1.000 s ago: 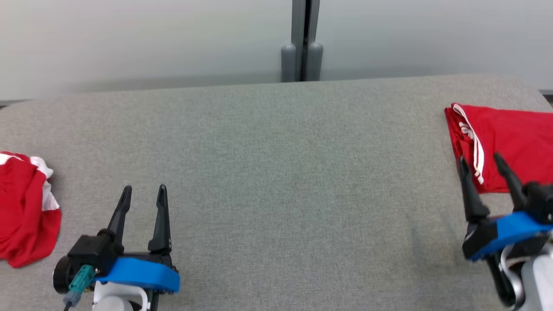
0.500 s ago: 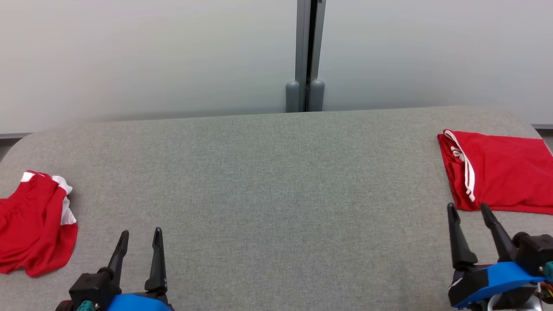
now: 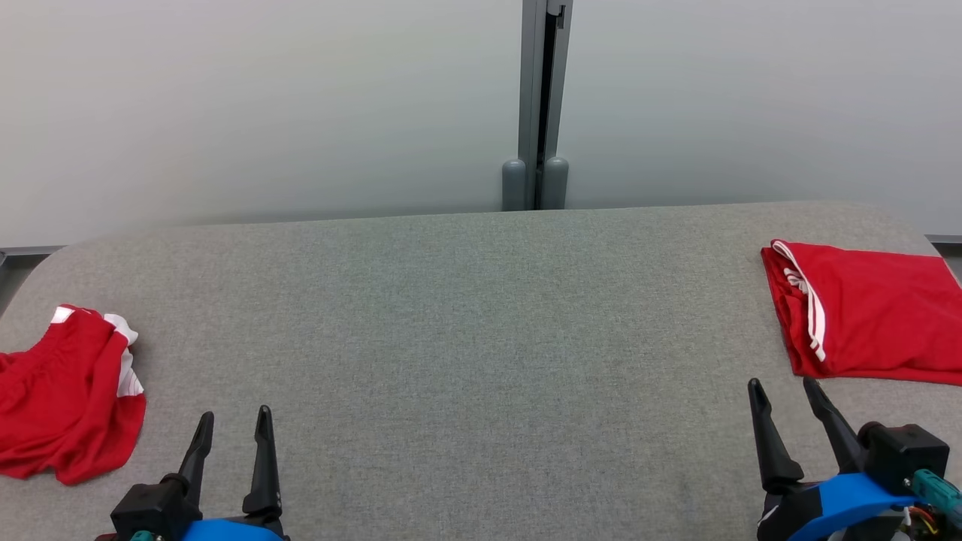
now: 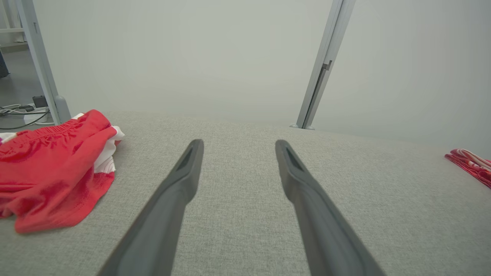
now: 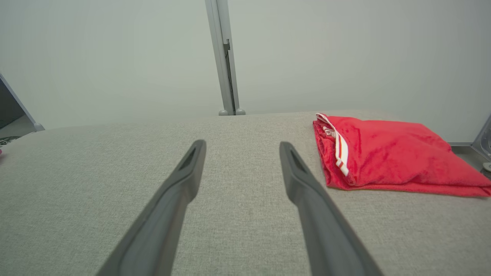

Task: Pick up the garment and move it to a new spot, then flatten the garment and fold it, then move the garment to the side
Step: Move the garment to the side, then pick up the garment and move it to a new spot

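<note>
The left gripper [image 3: 234,413] and right gripper [image 3: 782,383] are held empty, fingers apart, at the near edge of the table [image 3: 481,338], likely because a folded garment [image 3: 872,319] is laid at its right end and a crumpled garment [image 3: 64,394] at its left.

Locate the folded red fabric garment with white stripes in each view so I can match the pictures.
Head view: folded red garment, far right on the grey fabric table.
Left wrist view: sliver at the right edge.
Right wrist view: right of centre.
Shared landmark: grey upright post behind the table.
</note>
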### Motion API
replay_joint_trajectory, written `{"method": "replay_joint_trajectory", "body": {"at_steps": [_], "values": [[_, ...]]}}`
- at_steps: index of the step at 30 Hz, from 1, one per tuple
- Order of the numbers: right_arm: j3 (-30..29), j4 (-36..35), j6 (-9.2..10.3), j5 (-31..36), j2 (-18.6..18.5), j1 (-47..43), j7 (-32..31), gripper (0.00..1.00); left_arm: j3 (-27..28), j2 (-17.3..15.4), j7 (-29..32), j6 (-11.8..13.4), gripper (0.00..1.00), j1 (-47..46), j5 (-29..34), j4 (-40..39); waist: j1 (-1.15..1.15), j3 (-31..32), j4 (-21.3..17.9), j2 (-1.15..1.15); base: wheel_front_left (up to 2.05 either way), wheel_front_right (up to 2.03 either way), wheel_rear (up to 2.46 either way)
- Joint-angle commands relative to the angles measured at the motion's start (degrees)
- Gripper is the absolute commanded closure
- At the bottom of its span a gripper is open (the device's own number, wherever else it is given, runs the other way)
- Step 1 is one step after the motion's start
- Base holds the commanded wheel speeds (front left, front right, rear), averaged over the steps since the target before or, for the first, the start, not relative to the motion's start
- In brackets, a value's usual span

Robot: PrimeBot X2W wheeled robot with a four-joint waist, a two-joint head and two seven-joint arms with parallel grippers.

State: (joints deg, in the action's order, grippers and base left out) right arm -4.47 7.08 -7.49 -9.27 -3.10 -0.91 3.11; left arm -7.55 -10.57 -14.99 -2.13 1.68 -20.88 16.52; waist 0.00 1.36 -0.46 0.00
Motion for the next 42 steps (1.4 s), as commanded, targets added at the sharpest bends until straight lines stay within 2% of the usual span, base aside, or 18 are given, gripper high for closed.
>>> {"method": "replay_joint_trajectory", "body": {"at_steps": [1,8,13,29,42], "values": [[0.13,0.40,0.00,-0.36,0.09,-0.82,0.44,0.00,0.39,-0.19,-0.24,-0.07,0.00,0.52,0.11,-0.05,0.00,0.00,-0.08,0.00,0.00,0.00,0.00],[0.76,1.61,0.00,-0.17,0.12,-1.61,0.84,0.00,0.62,-0.24,-0.25,0.47,0.00,0.55,-0.07,-0.82,0.00,-0.09,0.33,0.00,0.00,0.00,0.00],[0.94,2.22,0.00,-0.23,0.16,-1.65,1.17,0.00,0.47,-0.44,-0.22,0.48,0.00,0.21,-0.16,-0.91,0.00,-0.07,2.29,0.00,0.00,0.00,0.00],[3.99,5.35,0.00,-0.60,0.13,0.19,3.55,0.00,0.39,-1.01,0.14,1.19,0.00,0.30,-0.43,-2.28,0.00,-0.16,17.38,0.00,0.00,0.00,0.00],[3.28,5.76,0.00,3.45,-0.03,0.72,5.63,0.00,0.64,-1.45,0.50,2.08,0.00,2.06,-1.30,-3.01,0.00,-0.17,25.22,0.00,0.00,0.00,0.00]]}}
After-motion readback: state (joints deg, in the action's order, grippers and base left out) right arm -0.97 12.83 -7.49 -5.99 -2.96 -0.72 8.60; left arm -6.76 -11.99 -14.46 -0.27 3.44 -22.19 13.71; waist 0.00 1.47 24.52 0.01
